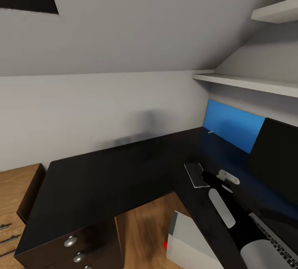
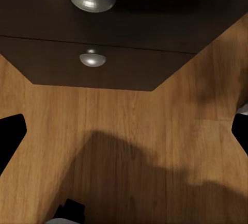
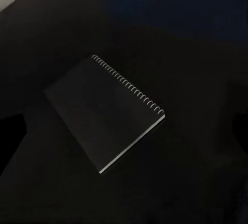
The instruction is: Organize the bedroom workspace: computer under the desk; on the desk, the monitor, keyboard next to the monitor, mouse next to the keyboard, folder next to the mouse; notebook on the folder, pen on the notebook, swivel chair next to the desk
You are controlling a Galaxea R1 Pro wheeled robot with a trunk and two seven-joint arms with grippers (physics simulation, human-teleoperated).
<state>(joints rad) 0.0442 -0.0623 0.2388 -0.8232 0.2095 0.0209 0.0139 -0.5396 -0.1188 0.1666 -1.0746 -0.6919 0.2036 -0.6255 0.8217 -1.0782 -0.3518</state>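
Right gripper: reaches over the desk (image 1: 107, 178), just above the notebook (image 3: 103, 113); its fingers are dark against the dark top, so whether they are apart or together cannot be told; nothing seen in its grasp.
Left gripper: low beside the desk's drawer unit (image 2: 103, 33), over the wood floor (image 2: 129, 131); fingertips sit at the edges of its wrist view, spread wide, holding nothing.
Notebook: spiral-bound, dark cover, flat on the desk.
Monitor (image 1: 275, 159): upright on the desk, before the blue back panel (image 1: 231, 124).
Keyboard (image 1: 275, 240): on the desk, just in front of the monitor.
Pen (image 1: 210, 132): on the desk near the blue panel.
Computer (image 1: 186, 242): on the floor at the desk's inner corner.
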